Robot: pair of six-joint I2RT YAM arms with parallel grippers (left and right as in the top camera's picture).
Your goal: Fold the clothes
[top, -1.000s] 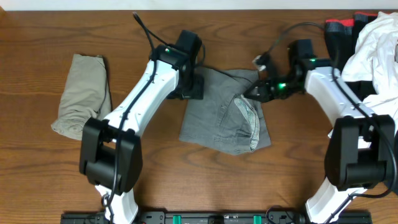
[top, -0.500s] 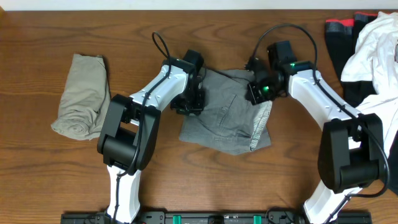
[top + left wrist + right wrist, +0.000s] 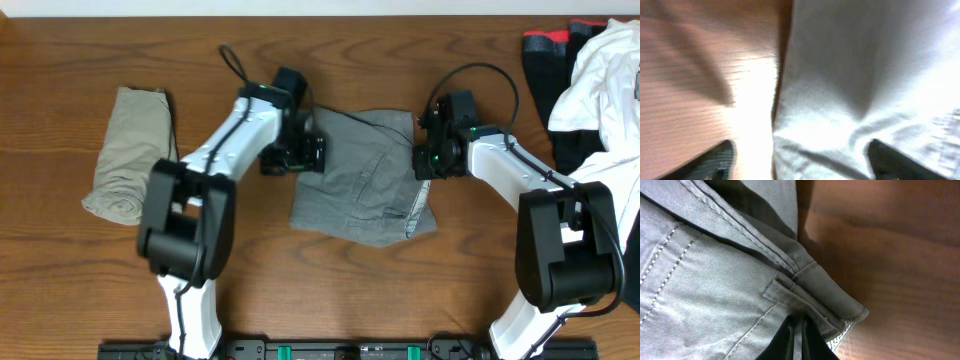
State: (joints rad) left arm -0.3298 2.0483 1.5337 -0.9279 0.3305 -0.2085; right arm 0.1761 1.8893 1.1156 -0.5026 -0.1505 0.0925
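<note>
Opening wide at the left edge of the flat-lying grey shorts (image 3: 360,190), the left gripper (image 3: 305,155) frees its side while the right gripper (image 3: 423,163) stays clamped on their right waistband corner: this fold seems laid.

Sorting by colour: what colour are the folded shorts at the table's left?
The folded shorts are light khaki-beige; overhead view shows them best.
</note>
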